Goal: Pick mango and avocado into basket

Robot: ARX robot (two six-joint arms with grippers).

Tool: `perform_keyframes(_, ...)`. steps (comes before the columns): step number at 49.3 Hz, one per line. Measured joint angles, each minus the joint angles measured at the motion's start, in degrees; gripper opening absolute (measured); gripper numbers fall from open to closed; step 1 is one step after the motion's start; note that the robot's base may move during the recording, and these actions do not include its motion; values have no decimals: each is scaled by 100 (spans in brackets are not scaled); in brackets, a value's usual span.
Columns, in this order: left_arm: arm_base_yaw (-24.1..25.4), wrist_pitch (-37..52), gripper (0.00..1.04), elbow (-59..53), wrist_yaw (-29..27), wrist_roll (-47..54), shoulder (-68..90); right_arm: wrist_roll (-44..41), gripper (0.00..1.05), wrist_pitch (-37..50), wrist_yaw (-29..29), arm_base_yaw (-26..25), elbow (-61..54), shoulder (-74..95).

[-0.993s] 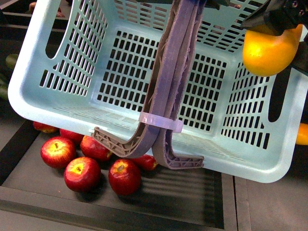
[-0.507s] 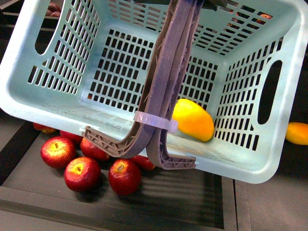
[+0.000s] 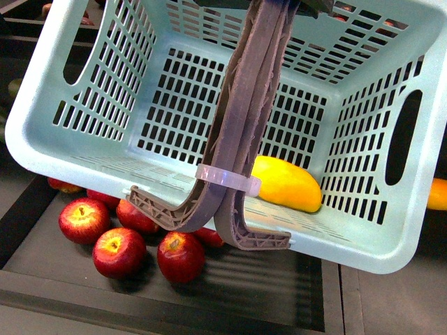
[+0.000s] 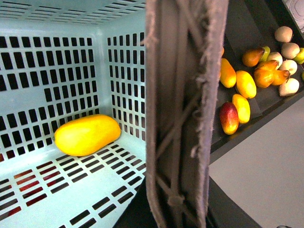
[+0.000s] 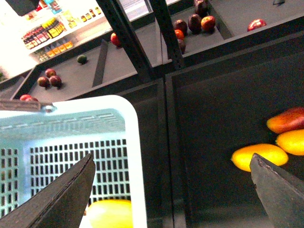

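Off to the left of the right gripper, spread wide and empty, the mango lies in the basket. Rise straight off its rim. Further off no avocado is identifiable. The left gripper is partly seen, holding the handles.

- No readable text, number, brand or sign in any of the three views.
- Right wrist view: bottles on a brightly lit shelf far off, beyond the dark display bins. They carry coloured labels, but these are too small and washed out to read.
- Basket walls and the pale clip band around its handles: no lettering can be made out.
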Motion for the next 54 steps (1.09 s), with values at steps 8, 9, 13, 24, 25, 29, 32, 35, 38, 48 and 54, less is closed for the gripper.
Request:
perform_keyframes(8,0,0,8,0,-9,4,0,-345,97,-566,422,85,-717,-1145)
perform_keyframes(9,0,0,8,0,-9,2,0,-352,97,-632,503,111,-802,-1290)
perform_keyframes(13,2,0,8,0,-11,0,0,-385,97,-752,726,190,-1023,-1711)
perform_keyframes(24,0,0,8,0,-4,2,0,-446,97,-719,739,225,-1056,-1829)
perform_keyframes(25,0,0,8,0,-7,2,0,-520,94,-501,686,280,-1128,-1838)
perform_keyframes(29,0,0,8,0,0,0,0,-1257,80,636,564,492,-1556,-1982)
perform_keyframes(32,0,0,8,0,-4,2,0,-1696,68,866,511,549,-1663,-2155)
perform_keyframes(35,0,0,8,0,-4,4,0,-1917,54,804,542,549,-1729,-2350)
perform_keyframes(38,0,0,8,0,-7,2,0,-2006,43,713,538,549,-1775,-2476)
perform_keyframes(48,0,0,8,0,-9,4,0,-2096,11,608,535,549,-1969,-2817)
perform_keyframes(54,0,0,8,0,-7,0,0,-2131,2,481,533,549,-2033,-3010)
